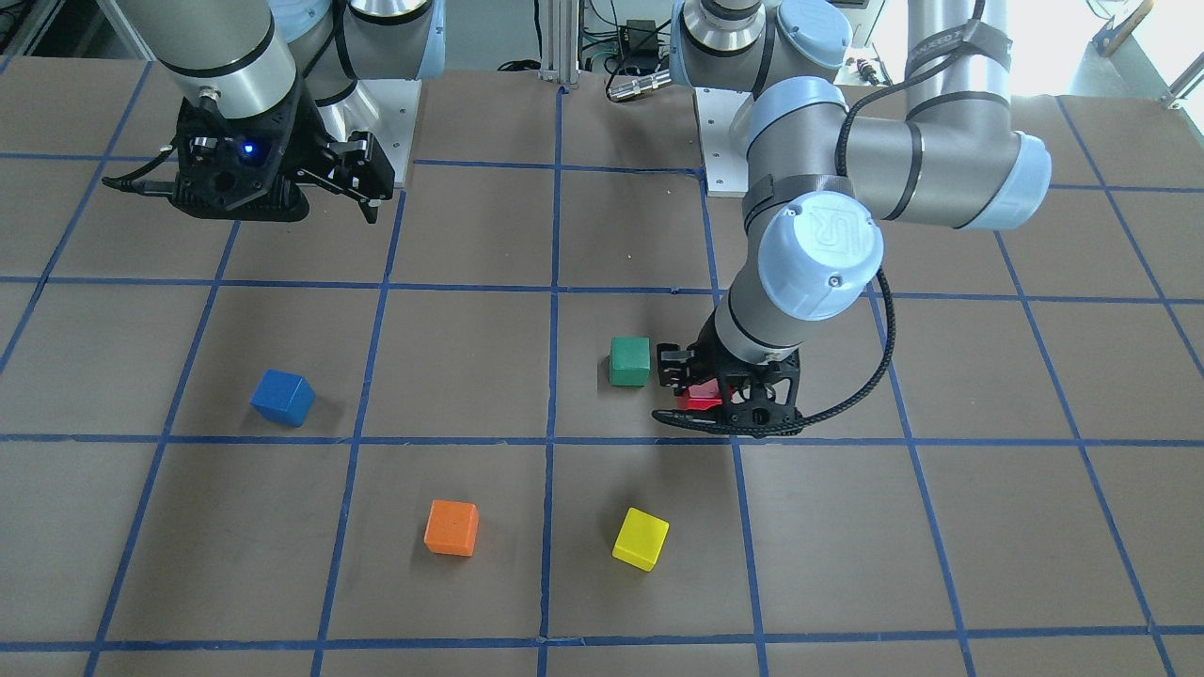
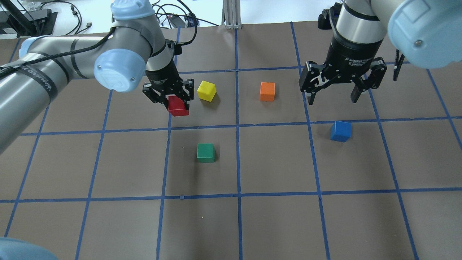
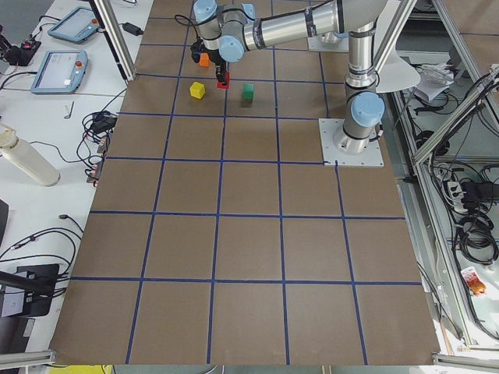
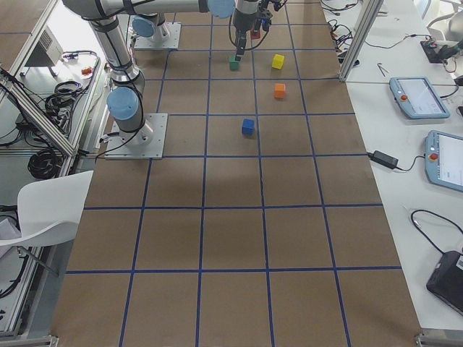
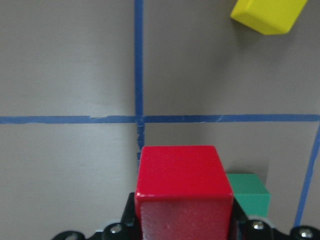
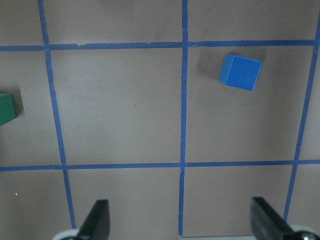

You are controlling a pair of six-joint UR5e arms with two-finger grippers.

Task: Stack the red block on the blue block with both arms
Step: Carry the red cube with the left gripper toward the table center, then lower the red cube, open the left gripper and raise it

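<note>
L pincer (image 2: 175, 103) clamped on red block (image 2: 178, 107), apparently lifted off surface (image 2: 274, 166). Blue block (image 2: 340, 131) sits well apart at red's 3–4 o'clock (overhead), near R pincer (image 2: 332, 99), which is wide open and empty. Red prob. light, rigid, matte; hold opposite flat faces.

Red block (image 2: 178, 107): your small matte red cube, clamped in the left gripper (image 2: 176, 103) and raised off the table.
Blue block (image 2: 340, 131): a same-sized blue cube, flat on the table, askew to the grid, well apart from the red.
Right gripper (image 2: 332, 100): fingers spread, hanging near the blue block, apart from it.
</note>
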